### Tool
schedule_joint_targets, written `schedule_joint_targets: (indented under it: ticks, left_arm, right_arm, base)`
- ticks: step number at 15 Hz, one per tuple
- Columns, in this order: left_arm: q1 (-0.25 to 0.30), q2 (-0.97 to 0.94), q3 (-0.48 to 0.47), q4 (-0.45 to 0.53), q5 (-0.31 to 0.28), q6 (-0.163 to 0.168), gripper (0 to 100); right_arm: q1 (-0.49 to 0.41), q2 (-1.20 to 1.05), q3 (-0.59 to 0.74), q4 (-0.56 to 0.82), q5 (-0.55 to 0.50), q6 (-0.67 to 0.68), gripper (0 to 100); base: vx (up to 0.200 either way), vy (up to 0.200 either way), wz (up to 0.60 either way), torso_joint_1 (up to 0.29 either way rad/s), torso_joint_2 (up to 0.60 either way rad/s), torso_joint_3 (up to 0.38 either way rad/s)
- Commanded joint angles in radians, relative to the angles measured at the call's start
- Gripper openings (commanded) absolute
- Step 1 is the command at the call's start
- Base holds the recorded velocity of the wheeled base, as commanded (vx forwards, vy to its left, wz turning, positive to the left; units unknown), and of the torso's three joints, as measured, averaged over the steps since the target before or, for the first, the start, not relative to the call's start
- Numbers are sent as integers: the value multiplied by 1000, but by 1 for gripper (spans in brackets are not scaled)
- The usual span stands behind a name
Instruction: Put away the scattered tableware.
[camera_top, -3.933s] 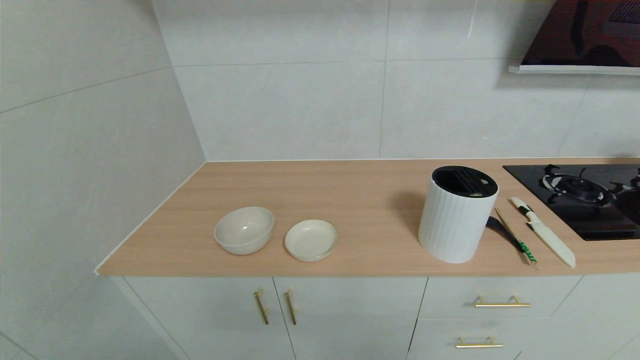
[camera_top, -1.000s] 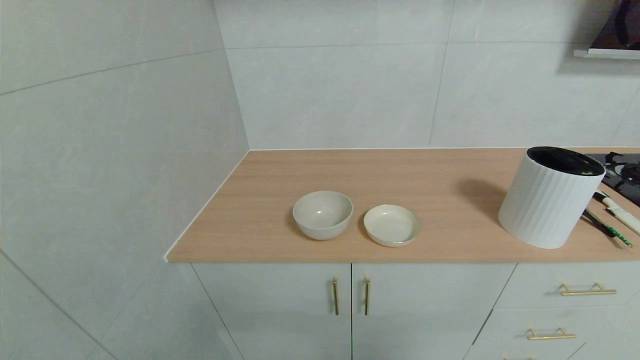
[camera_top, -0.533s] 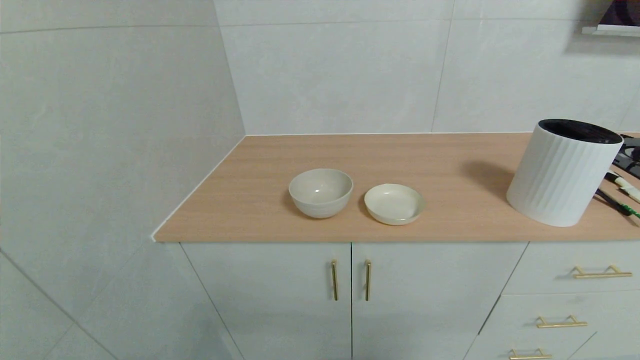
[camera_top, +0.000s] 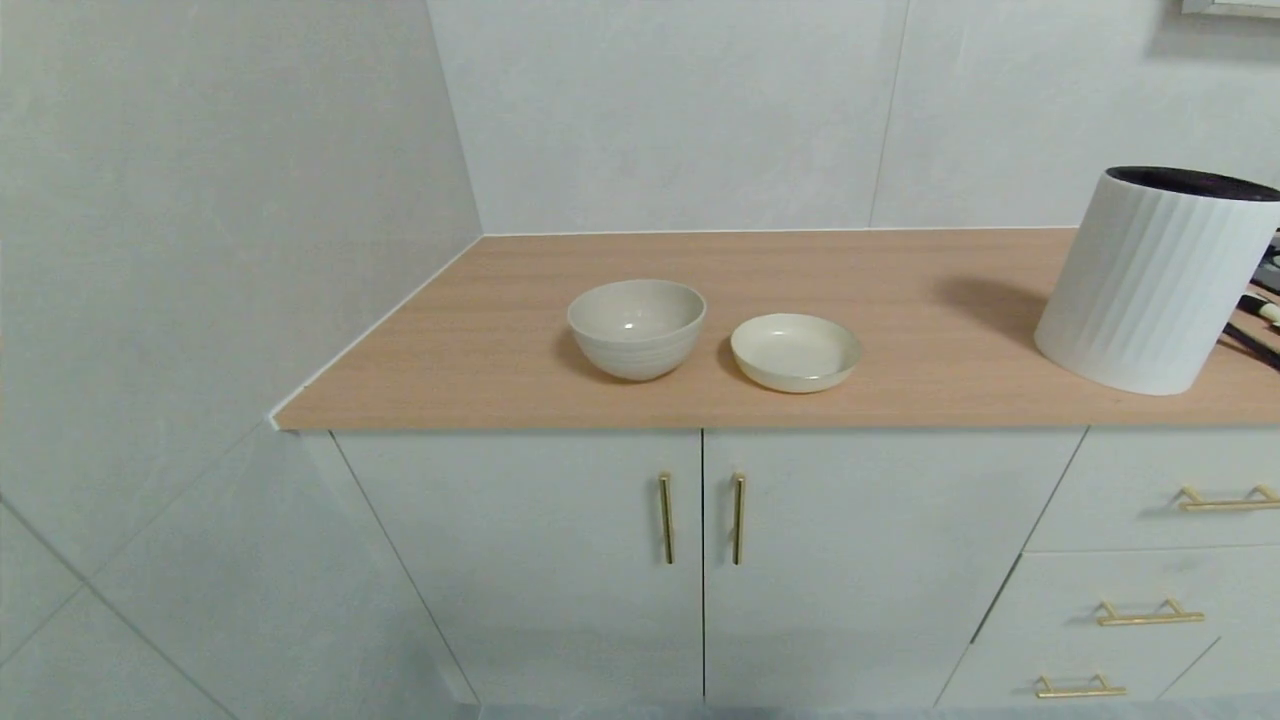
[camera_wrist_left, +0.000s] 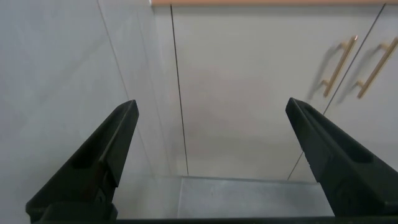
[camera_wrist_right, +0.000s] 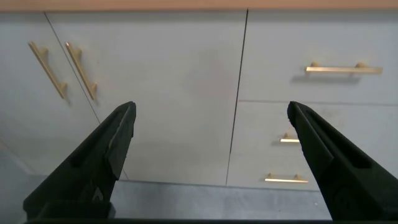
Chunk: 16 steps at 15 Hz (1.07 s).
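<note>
A beige bowl (camera_top: 637, 328) and a shallow dish (camera_top: 796, 351) sit just apart at centre frame, near the counter's (camera_top: 900, 385) front edge. The left gripper (camera_wrist_left: 211, 109) and right gripper (camera_wrist_right: 211, 111) gape wide and empty, facing the cabinet doors (camera_top: 560, 560) below. An arm rising carelessly could likely clip that edge or knock the crockery off.

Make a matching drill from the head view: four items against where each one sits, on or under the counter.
Items:
1. deep bowl
2. shallow dish
3. ribbed white utensil holder
4. brass door handles

Places:
A. below the countertop, on the cabinet doors
B. on the countertop, toward its right
C. leftmost vessel on the countertop
D. between the other two vessels

Pairs: 1-C, 2-D, 3-B, 4-A
</note>
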Motion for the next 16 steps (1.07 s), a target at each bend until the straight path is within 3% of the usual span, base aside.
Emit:
schedule_joint_targets:
  ticks: [1, 12, 16]
  left_arm:
    - [0, 0, 0, 0, 1, 0, 100]
    - [0, 0, 0, 0, 1, -2, 100]
    - [0, 0, 0, 0, 1, 0, 100]
  right_arm:
    - [0, 1, 0, 0, 0, 0, 100]
    - [0, 1, 0, 0, 0, 0, 100]
    - [0, 1, 0, 0, 0, 0, 100]
  base:
    - [0, 0, 0, -178, 471, 286]
    - [0, 0, 0, -146, 455, 313]
    - [0, 0, 0, -34, 176, 117]
